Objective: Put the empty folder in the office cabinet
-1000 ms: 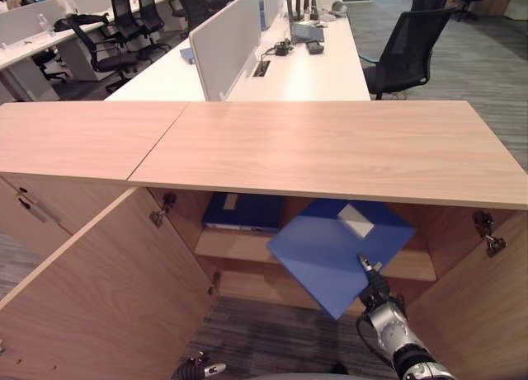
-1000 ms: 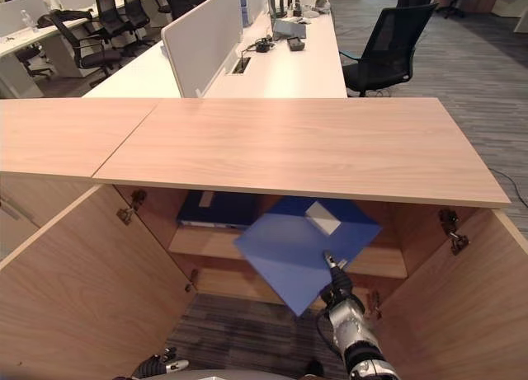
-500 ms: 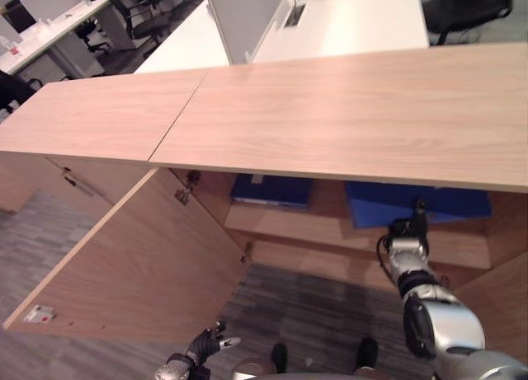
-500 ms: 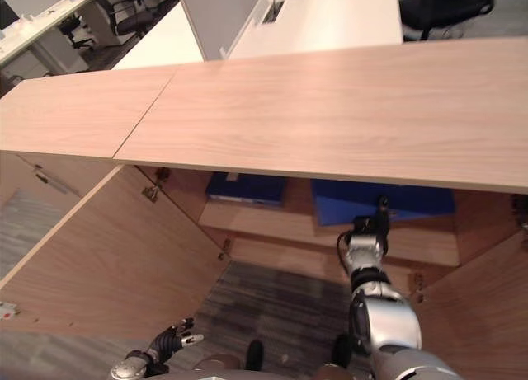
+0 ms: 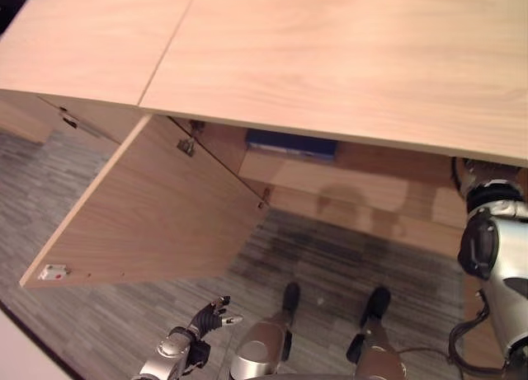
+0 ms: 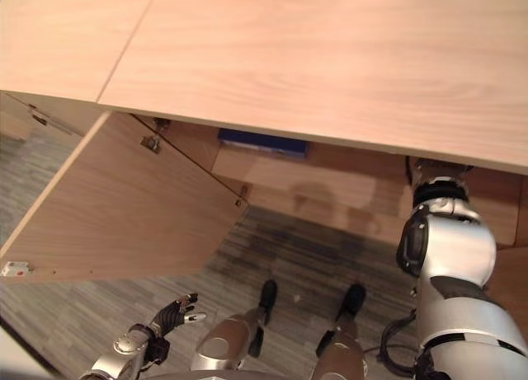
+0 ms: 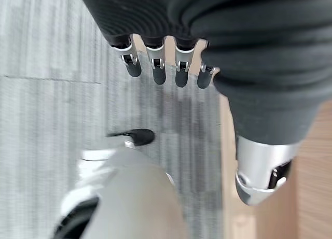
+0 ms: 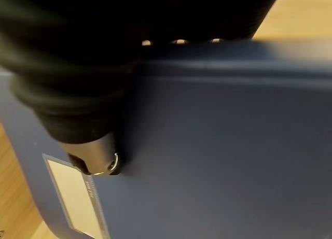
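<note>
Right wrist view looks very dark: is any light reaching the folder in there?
Right wrist view: the blue folder is dim but readable, its pale label catches light, and the right hand is almost black. Left eye view: the cabinet top is evenly lit, and the second folder sits in shade beneath it.

Folder [image 8: 218, 145] now inside cabinet [image 5: 346, 58] (shelved)

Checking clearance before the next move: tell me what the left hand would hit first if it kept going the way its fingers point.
The left hand hangs low with relaxed fingers aimed down at the grey striped carpet floor. Nothing else seems to lie in that line, though depth is hard to judge.
</note>
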### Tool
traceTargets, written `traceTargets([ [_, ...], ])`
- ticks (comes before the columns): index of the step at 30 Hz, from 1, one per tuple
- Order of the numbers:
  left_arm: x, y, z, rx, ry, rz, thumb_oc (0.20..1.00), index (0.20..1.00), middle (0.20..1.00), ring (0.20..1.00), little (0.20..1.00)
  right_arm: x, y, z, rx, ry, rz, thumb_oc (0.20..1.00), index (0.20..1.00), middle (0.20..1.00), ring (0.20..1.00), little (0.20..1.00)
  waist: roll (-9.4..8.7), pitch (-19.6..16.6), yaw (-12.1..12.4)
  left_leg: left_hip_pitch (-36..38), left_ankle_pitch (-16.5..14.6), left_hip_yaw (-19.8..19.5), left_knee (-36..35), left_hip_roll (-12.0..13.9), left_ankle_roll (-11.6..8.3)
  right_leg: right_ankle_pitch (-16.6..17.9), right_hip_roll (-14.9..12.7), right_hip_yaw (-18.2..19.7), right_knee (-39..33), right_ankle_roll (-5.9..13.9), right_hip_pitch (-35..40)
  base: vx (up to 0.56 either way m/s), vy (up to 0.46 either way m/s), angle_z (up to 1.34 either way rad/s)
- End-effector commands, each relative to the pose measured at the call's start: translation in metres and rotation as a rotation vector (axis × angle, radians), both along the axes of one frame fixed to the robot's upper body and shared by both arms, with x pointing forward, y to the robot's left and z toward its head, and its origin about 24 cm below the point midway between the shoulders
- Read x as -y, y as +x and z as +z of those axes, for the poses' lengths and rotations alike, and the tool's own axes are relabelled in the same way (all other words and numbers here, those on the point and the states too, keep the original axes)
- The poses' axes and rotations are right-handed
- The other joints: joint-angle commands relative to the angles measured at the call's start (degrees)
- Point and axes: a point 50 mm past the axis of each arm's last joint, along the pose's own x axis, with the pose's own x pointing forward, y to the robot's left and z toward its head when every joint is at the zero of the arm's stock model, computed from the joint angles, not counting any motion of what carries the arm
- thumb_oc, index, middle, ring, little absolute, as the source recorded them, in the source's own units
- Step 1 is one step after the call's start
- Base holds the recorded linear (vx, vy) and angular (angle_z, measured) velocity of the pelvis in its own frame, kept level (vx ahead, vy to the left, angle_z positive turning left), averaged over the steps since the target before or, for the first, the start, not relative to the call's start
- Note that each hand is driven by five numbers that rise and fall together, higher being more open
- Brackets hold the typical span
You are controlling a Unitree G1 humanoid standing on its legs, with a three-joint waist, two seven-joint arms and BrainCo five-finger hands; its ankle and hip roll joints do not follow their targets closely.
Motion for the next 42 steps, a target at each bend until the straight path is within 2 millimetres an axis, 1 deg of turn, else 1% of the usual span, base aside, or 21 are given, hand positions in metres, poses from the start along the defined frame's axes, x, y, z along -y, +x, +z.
traceTargets([
  [1,-0.022,0.008,0.010,0.044,0.066,-0.020,1.000,1.000,1.000,1.000,1.000,0.006,-0.005,0.035,0.053,-0.146,-0.014,0.200,0.200,0.200,0.200,0.200,-2.76,-1.8,2.1,-8.2,-3.8,2.6,8.8,0.1,-1.22,-17.0,-3.9,6.1,16.4,5.48,-0.4,0.00,0.000,0.00],
  [2,-0.025,0.008,0.012,0.046,0.074,-0.020,1.000,1.000,1.000,1.000,1.000,0.008,-0.007,0.046,0.072,-0.163,-0.024,0.200,0.200,0.200,0.200,0.200,-2.64,-1.6,2.2,-9.2,-4.2,2.4,10.0,-0.2,-1.28,-17.4,-3.8,6.2,18.2,5.37,-1.7,0.00,0.000,0.00],
  [4,-0.030,0.010,0.017,0.067,0.082,-0.033,1.000,1.000,1.000,1.000,1.000,0.020,-0.021,0.088,0.139,-0.216,-0.090,0.200,0.200,0.200,0.200,0.200,-2.08,-1.6,2.8,-13.7,-6.4,1.8,15.6,-0.6,-1.24,-20.2,-4.7,7.1,25.9,5.25,-7.1,0.01,-0.012,0.04],
  [5,-0.032,0.011,0.019,0.073,0.086,-0.030,1.000,1.000,1.000,1.000,1.000,0.027,-0.030,0.102,0.163,-0.229,-0.127,0.200,0.200,0.200,0.200,0.200,-1.72,-1.5,2.9,-15.5,-7.1,1.5,17.6,-0.8,-1.31,-21.0,-5.2,7.5,28.6,5.31,-9.3,0.02,-0.018,0.12],
  [6,-0.032,0.014,0.022,0.087,0.089,-0.035,1.000,1.000,1.000,1.000,1.000,0.028,-0.033,0.111,0.176,-0.231,-0.144,0.200,0.200,0.200,0.200,0.200,-0.99,-1.4,2.7,-17.6,-8.1,1.0,19.8,-1.1,-1.21,-22.5,-5.6,8.2,31.9,5.23,-11.9,0.01,-0.016,0.16],
  [9,-0.029,0.016,0.023,0.095,0.086,-0.051,1.000,1.000,1.000,1.000,1.000,0.027,-0.033,0.113,0.176,-0.229,-0.145,0.200,0.200,0.200,0.200,0.200,-0.48,-1.2,2.5,-18.9,-8.7,1.1,21.3,-1.4,-1.12,-23.1,-5.9,8.7,33.8,5.20,-13.4,0.00,0.009,0.07],
  [13,-0.022,0.025,0.029,0.138,0.061,-0.049,1.000,1.000,1.000,1.000,1.000,0.025,-0.028,0.100,0.145,-0.184,-0.134,0.200,0.200,0.200,0.200,0.200,1.05,-0.4,2.1,-19.9,-9.2,1.3,22.1,-2.0,-0.74,-24.1,-6.1,9.2,35.6,5.27,-14.8,-0.02,0.009,-0.02],
  [16,-0.015,0.032,0.034,0.165,0.036,-0.055,1.000,1.000,1.000,1.000,1.000,0.022,-0.020,0.075,0.083,-0.128,-0.108,0.200,0.200,0.200,0.200,0.200,2.35,0.2,1.7,-20.7,-9.1,1.6,22.2,-2.7,-0.47,-24.4,-6.4,9.4,36.4,5.24,-15.8,-0.05,0.021,-0.03],
  [19,-0.013,0.034,0.036,0.177,0.034,-0.057,1.000,1.000,1.000,1.000,1.000,0.015,-0.012,0.050,0.035,-0.078,-0.081,0.200,0.200,0.200,0.200,0.200,2.79,0.8,1.3,-21.4,-9.2,1.6,23.0,-2.9,-0.25,-24.8,-6.6,9.4,37.2,5.09,-16.2,-0.07,0.006,0.04],
  [20,-0.018,0.036,0.039,0.192,0.041,-0.036,1.000,1.000,1.000,1.000,1.000,0.008,-0.006,0.034,0.008,-0.044,-0.060,0.200,0.200,0.200,0.200,0.200,2.99,1.3,0.9,-22.3,-9.3,1.6,24.0,-3.2,-0.22,-25.3,-6.8,9.4,37.9,4.92,-16.6,-0.09,-0.013,0.07],
  [25,-0.023,0.037,0.041,0.201,0.045,-0.010,1.000,1.000,1.000,1.000,1.000,0.002,-0.002,0.016,-0.020,-0.015,-0.042,0.200,0.200,0.200,0.200,0.200,3.13,1.9,0.7,-23.5,-9.4,1.4,25.1,-3.2,-0.10,-25.6,-6.8,9.6,39.3,4.70,-17.5,-0.05,-0.009,0.06],
  [30,-0.030,0.037,0.043,0.206,0.055,0.008,1.000,1.000,1.000,1.000,1.000,0.001,-0.001,0.008,-0.038,-0.013,-0.035,0.200,0.200,0.200,0.200,0.200,3.02,2.2,0.8,-24.6,-9.3,1.3,25.7,-3.3,-0.03,-25.7,-6.8,9.7,39.9,4.59,-18.6,-0.02,-0.019,0.04],
  [31,-0.030,0.036,0.043,0.205,0.056,0.007,1.000,1.000,1.000,1.000,1.000,0.001,-0.001,0.006,-0.045,-0.011,-0.034,0.200,0.200,0.200,0.200,0.200,2.89,2.0,0.8,-24.6,-10.7,1.0,26.0,-3.4,-0.14,-27.1,-6.8,10.2,40.6,4.90,-18.6,-0.03,-0.011,0.05],
  [33,-0.030,0.035,0.043,0.202,0.058,0.006,1.000,1.000,1.000,1.000,1.000,0.001,-0.002,0.003,-0.053,-0.009,-0.034,0.200,0.200,0.200,0.200,0.200,3.05,2.3,0.9,-25.4,-9.4,1.1,26.0,-3.4,0.01,-25.8,-6.9,9.8,40.6,4.62,-19.5,-0.03,-0.001,0.09],
  [34,-0.030,0.034,0.042,0.200,0.053,0.004,1.000,1.000,1.000,1.000,1.000,0.003,-0.003,-0.001,-0.062,-0.006,-0.037,0.200,0.200,0.200,0.200,0.200,3.00,2.0,0.8,-25.8,-10.7,0.9,26.7,-3.5,-0.08,-27.4,-6.9,10.5,41.6,4.82,-19.9,0.04,-0.016,0.14],
  [36,-0.030,0.033,0.042,0.200,0.053,0.002,1.000,1.000,1.000,1.000,1.000,0.003,-0.003,-0.003,-0.065,-0.004,-0.038,0.200,0.200,0.200,0.200,0.200,3.24,2.3,0.9,-26.5,-9.4,1.1,26.7,-3.4,0.06,-26.2,-7.1,10.1,41.6,4.52,-20.7,-0.02,0.002,0.06],
  [37,-0.030,0.033,0.043,0.206,0.050,0.000,1.000,1.000,1.000,1.000,1.000,0.004,-0.003,-0.005,-0.069,-0.004,-0.038,0.200,0.200,0.200,0.200,0.200,3.17,1.8,0.8,-26.6,-10.6,0.8,26.9,-3.5,-0.07,-27.5,-7.1,10.6,42.1,4.80,-20.8,-0.09,0.027,0.02],
  [38,-0.031,0.033,0.044,0.207,0.049,-0.005,1.000,1.000,1.000,1.000,1.000,0.004,-0.004,-0.007,-0.070,-0.003,-0.039,0.200,0.200,0.200,0.200,0.200,3.55,2.1,0.9,-27.4,-9.2,1.0,26.6,-3.7,0.06,-26.4,-7.3,10.3,42.1,4.47,-21.8,0.07,-0.011,0.02],
  [39,-0.031,0.033,0.045,0.211,0.046,-0.007,1.000,1.000,1.000,1.000,1.000,0.005,-0.004,-0.006,-0.067,-0.007,-0.041,0.200,0.200,0.200,0.200,0.200,3.55,1.7,1.0,-27.2,-10.3,0.8,26.6,-3.8,-0.08,-27.6,-7.2,10.9,42.4,4.78,-21.7,-0.11,0.052,-0.02],
  [40,-0.033,0.032,0.046,0.210,0.047,-0.009,1.000,1.000,1.000,1.000,1.000,0.007,-0.006,-0.001,-0.055,-0.019,-0.048,0.200,0.200,0.200,0.200,0.200,4.25,2.0,1.3,-27.9,-8.6,1.2,25.8,-3.8,-0.04,-26.3,-7.6,10.4,42.1,4.66,-22.7,0.08,0.018,0.04],
  [42,-0.034,0.032,0.047,0.214,0.049,-0.020,1.000,1.000,1.000,1.000,1.000,0.013,-0.009,0.012,-0.028,-0.040,-0.068,0.200,0.200,0.200,0.200,0.200,4.79,1.2,1.6,-28.2,-9.2,1.0,25.1,-4.1,-0.26,-27.5,-7.9,11.1,42.3,5.21,-23.3,0.00,0.034,0.06],
])
